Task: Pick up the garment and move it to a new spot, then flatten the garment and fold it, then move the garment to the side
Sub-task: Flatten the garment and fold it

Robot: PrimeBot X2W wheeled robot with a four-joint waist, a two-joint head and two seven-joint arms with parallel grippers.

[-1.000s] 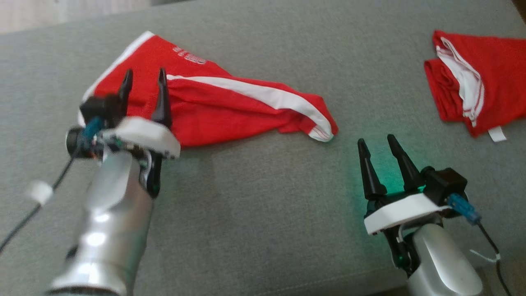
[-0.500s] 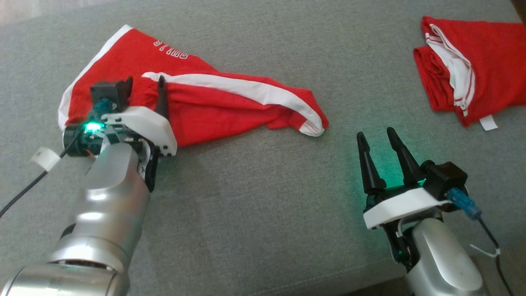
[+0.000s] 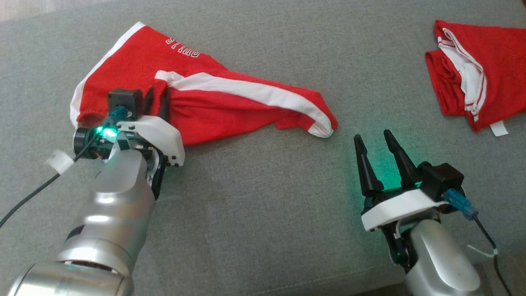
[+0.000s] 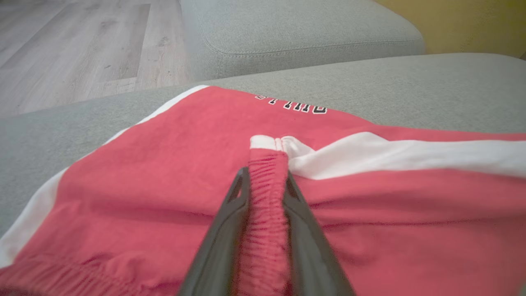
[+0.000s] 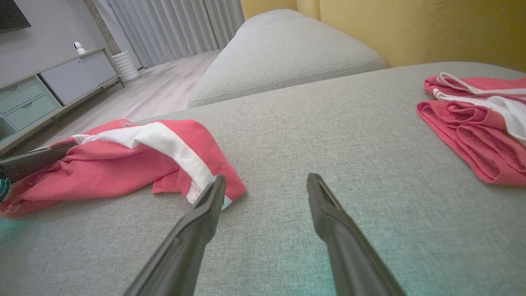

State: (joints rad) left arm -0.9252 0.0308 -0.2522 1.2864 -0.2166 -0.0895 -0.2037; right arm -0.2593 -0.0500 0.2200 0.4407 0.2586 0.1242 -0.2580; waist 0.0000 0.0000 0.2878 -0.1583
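Garment (image 3: 230, 102) in left end effector (image 3: 157, 93)

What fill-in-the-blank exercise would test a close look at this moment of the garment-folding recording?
1. The left gripper is shut on the gathered ____ of the red shorts.
2. The right gripper has its jaws ____, with nothing between them.
3. The stripe along the shorts is ____.
4. A second red garment lies toward the robot's ____ on the grey cushion.
Missing words: waistband; open; white; right.
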